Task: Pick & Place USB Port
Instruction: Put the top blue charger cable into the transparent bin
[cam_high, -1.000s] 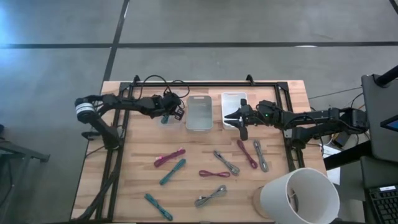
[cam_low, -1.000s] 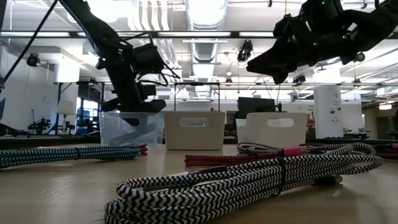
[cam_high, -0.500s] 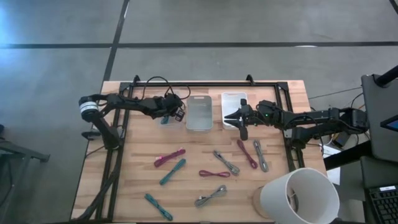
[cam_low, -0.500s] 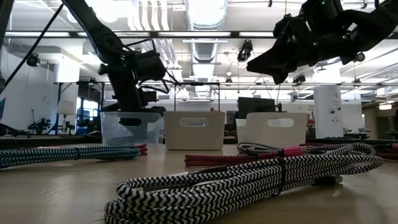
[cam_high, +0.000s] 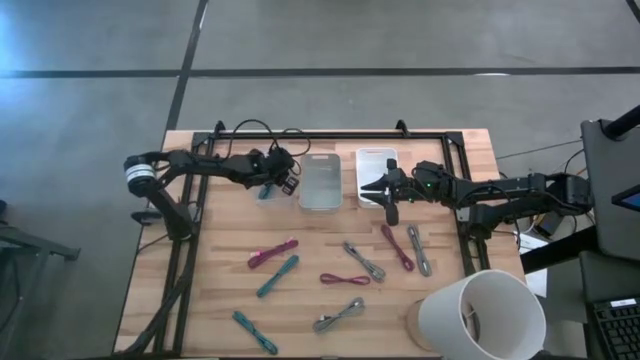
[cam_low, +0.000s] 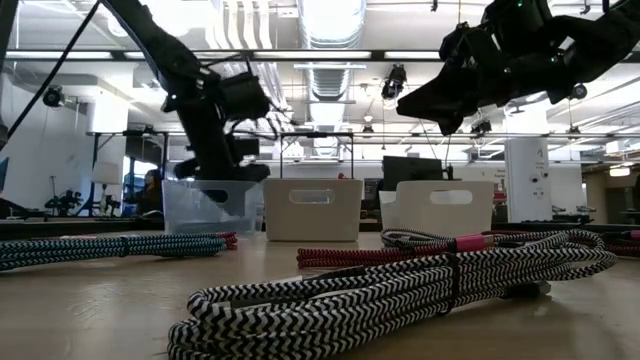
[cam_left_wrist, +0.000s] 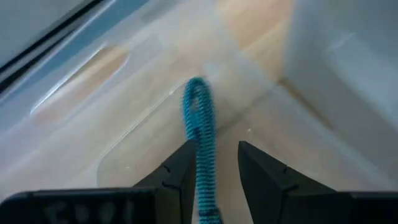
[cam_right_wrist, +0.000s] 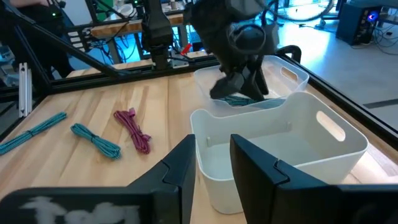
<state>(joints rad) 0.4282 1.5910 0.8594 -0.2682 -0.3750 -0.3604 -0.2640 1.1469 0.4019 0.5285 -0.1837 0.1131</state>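
Lying in clear bin (cam_left_wrist: 93, 74), teal cable (cam_left_wrist: 198, 118)

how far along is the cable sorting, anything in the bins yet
Done: little that shows. In hand: the left gripper, fingers apart, is over the clear bin with a teal cable between them, seemingly mid-drop. The right gripper hovers open over the white bin. Left: eight bundled cables lie on the table.

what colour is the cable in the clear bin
Teal braided cable, clearest in the left wrist view.

Three bins (cam_high: 320, 181); eight loose cables (cam_high: 345, 279); one cup (cam_high: 482, 315).
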